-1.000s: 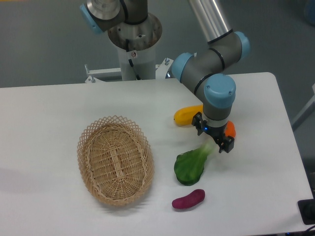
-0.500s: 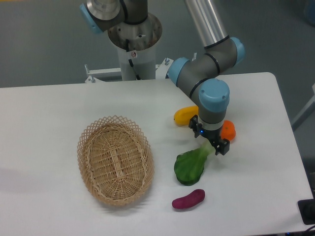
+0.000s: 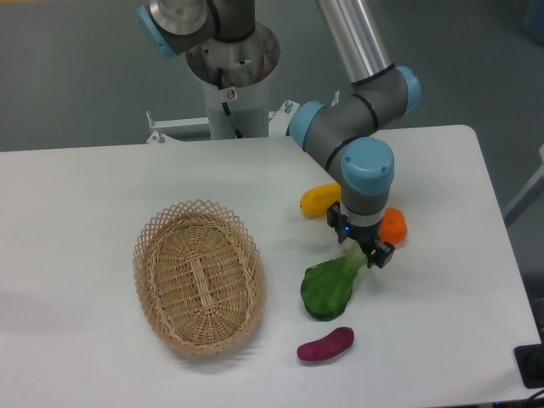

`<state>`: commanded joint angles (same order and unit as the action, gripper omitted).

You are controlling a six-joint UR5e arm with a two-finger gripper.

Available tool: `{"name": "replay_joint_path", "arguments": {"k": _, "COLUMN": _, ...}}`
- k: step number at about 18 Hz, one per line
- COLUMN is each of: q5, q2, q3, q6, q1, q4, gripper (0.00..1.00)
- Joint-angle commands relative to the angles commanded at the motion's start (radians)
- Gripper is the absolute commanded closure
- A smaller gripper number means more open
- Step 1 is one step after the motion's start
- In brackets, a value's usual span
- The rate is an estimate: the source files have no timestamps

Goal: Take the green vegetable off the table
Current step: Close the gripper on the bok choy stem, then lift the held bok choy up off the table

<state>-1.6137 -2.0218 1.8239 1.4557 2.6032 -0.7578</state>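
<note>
The green vegetable (image 3: 326, 291) lies flat on the white table (image 3: 76, 212), its dark leaf toward the front and its pale stalk pointing up-right. My gripper (image 3: 359, 245) points down over the stalk end. Its two black fingers stand apart on either side of the stalk, so it looks open. The arm's wrist hides the tip of the stalk. The vegetable rests on the table surface.
A woven wicker basket (image 3: 200, 276) sits left of the vegetable. A yellow elongated fruit (image 3: 319, 199) and an orange (image 3: 393, 226) lie just behind the gripper. A purple sweet potato (image 3: 325, 344) lies in front of the leaf. The arm's base stands at the back.
The gripper has shifted slightly left and toward the stalk, uncovering more of the orange. The vegetable has stayed in place.
</note>
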Motion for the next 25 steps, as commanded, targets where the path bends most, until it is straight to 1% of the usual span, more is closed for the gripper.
{"name": "replay_joint_path", "arguments": {"k": 6, "q5": 0.002, "q2": 0.009, "q3": -0.006, "q6": 0.015, "q1": 0.002, "q4": 0.000, "gripper": 0.70}}
{"name": "replay_joint_path", "arguments": {"k": 9, "q5": 0.005, "q2": 0.028, "q3": -0.014, "q6": 0.017, "q1": 0.009, "q4": -0.002, "gripper": 0.71}}
{"name": "replay_joint_path", "arguments": {"k": 12, "q5": 0.011, "q2": 0.055, "q3": -0.018, "q6": 0.018, "q1": 0.018, "q4": -0.003, "gripper": 0.75}}
{"name": "replay_joint_path", "arguments": {"k": 14, "q5": 0.011, "q2": 0.077, "q3": -0.031, "q6": 0.018, "q1": 0.023, "q4": -0.023, "gripper": 0.75}}
{"name": "replay_joint_path", "arguments": {"k": 16, "q5": 0.014, "q2": 0.098, "q3": -0.032, "q6": 0.031, "q1": 0.028, "q4": -0.031, "gripper": 0.75}}
{"name": "replay_joint_path", "arguments": {"k": 18, "q5": 0.055, "q2": 0.115, "q3": -0.049, "q6": 0.051, "q1": 0.037, "q4": -0.060, "gripper": 0.75}}
{"name": "replay_joint_path", "arguments": {"k": 20, "q5": 0.122, "q2": 0.147, "q3": -0.069, "q6": 0.051, "q1": 0.049, "q4": -0.109, "gripper": 0.75}}
{"name": "replay_joint_path", "arguments": {"k": 21, "q5": 0.145, "q2": 0.158, "q3": -0.083, "q6": 0.049, "q1": 0.049, "q4": -0.123, "gripper": 0.75}}
{"name": "replay_joint_path", "arguments": {"k": 23, "q5": 0.178, "q2": 0.169, "q3": -0.110, "q6": 0.037, "q1": 0.049, "q4": -0.156, "gripper": 0.75}}
{"name": "replay_joint_path", "arguments": {"k": 25, "q5": 0.208, "q2": 0.175, "q3": -0.142, "q6": 0.035, "q1": 0.066, "q4": -0.208, "gripper": 0.75}}
